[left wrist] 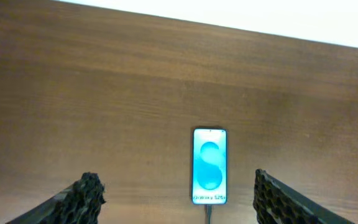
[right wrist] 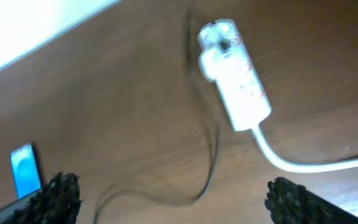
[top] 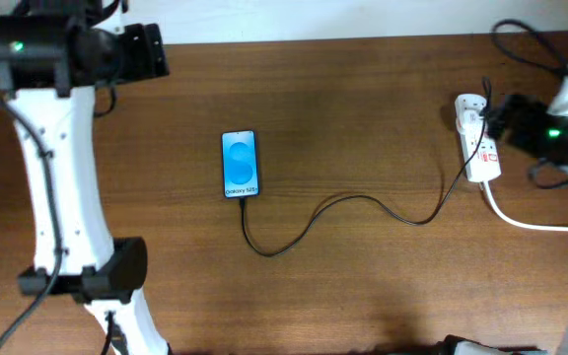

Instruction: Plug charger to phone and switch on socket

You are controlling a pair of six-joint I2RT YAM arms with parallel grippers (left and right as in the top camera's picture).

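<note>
**A:** How was the wooden surface (top: 363, 99) laid out, and which arm was better placed?

**B:** The right arm (top: 560, 133) sat at the right edge, just beside the socket (top: 476, 138). The left arm (top: 52, 177) stood by the left edge, well away from it. I judged the switch to be the right arm's job.

**A:** How did the socket lie relative to the right end effector (right wrist: 173, 186)?

**B:** It lay ahead of it and a little to the right. Its long axis ran roughly from the far edge toward the near edge. The white cord (top: 531, 222) left its near end and headed for the right edge. The wrist view was blurred, so I couldn't tell whether the red switches (top: 489, 156) were on.

**A:** What were the end effectors doing?

**B:** The right one was spread wide with nothing between its fingers. The left end effector (left wrist: 176, 186) was not quite as wide and also held nothing, and it hovered behind the phone (top: 240, 164).

**A:** Where were the phone and charger?

**B:** The phone lay left of centre with its blue screen up and its long axis parallel to the socket's. The charger (top: 363, 199) ran from its near end in a loose curve across to the socket. It looked plugged in, so flipping the switch seemed to be what was left.
</note>
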